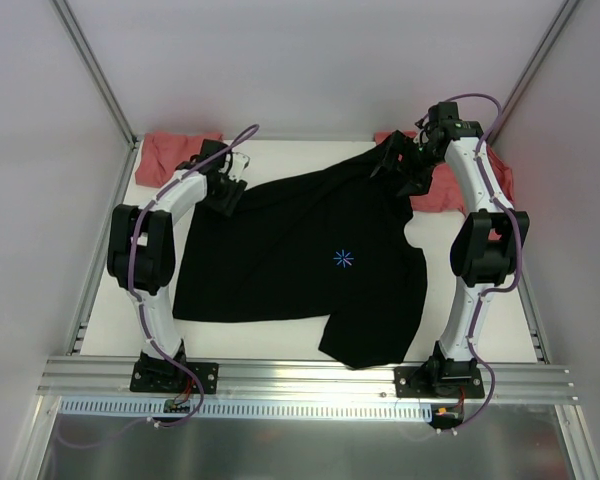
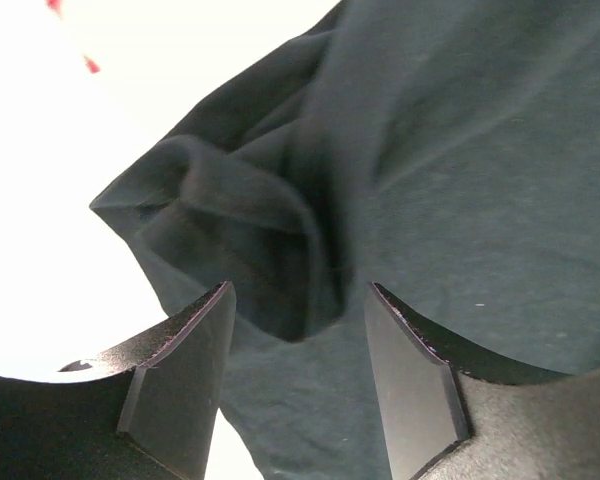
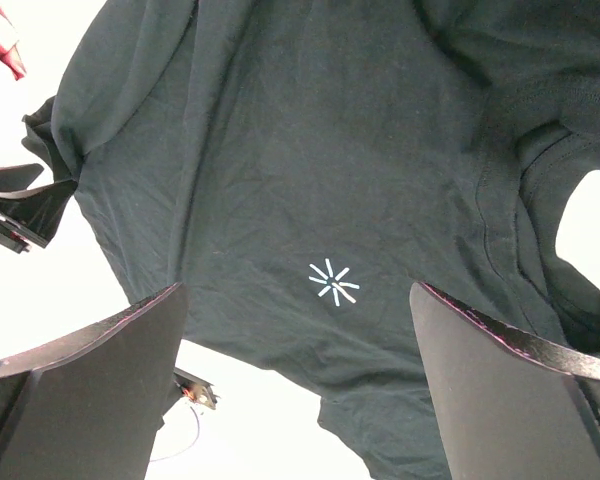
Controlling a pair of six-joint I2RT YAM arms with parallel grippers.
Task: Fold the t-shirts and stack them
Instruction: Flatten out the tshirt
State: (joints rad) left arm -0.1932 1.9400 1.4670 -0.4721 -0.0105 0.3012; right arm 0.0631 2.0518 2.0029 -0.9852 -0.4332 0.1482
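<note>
Cloth of the black t-shirt [image 1: 280,250], soft and matte, lies spread and wrinkled on the white table [image 1: 230,335] around its pale starburst mark [image 1: 343,259]. Far-left of the mark, the left gripper [image 2: 300,290] stands half-open about a bunched fold. Far-right of the mark, the right gripper [image 3: 298,285] gapes wide above the cloth.

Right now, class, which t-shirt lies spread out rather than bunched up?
The black t-shirt with the light-blue starburst, spread out across the middle. The left salmon-red t-shirt and the right salmon-red t-shirt lie crumpled at the far corners.
</note>
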